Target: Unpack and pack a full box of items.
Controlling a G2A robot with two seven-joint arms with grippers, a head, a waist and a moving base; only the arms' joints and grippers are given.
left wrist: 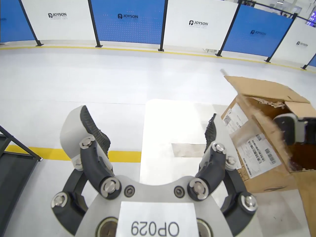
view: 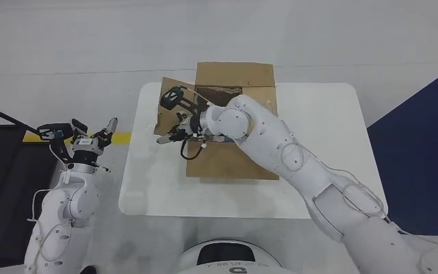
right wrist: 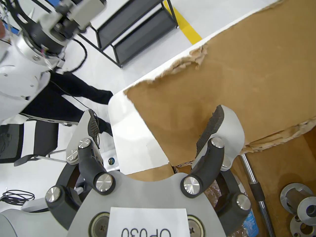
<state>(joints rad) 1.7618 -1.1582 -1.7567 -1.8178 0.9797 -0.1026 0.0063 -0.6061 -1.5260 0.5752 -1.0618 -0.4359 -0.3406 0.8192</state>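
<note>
A brown cardboard box [view: 229,154] stands open on the white table [view: 315,137], all flaps spread. My right gripper [view: 170,135] is at the box's left flap [right wrist: 234,70]. It is open [right wrist: 153,127], with the flap's torn corner showing between its fingers. I cannot tell whether it touches the flap. Inside the box lie a metal rod [right wrist: 254,181], round metal parts [right wrist: 296,198] and a plastic-wrapped item [right wrist: 217,191]. My left gripper [view: 96,127] hangs open and empty [left wrist: 153,129] beyond the table's left edge, pointing forward.
A black shelf rack [right wrist: 138,25] stands on the floor left of the table, close to the left arm. A yellow line [left wrist: 123,155] runs along the floor there. Bare tabletop [view: 171,192] lies left of and in front of the box.
</note>
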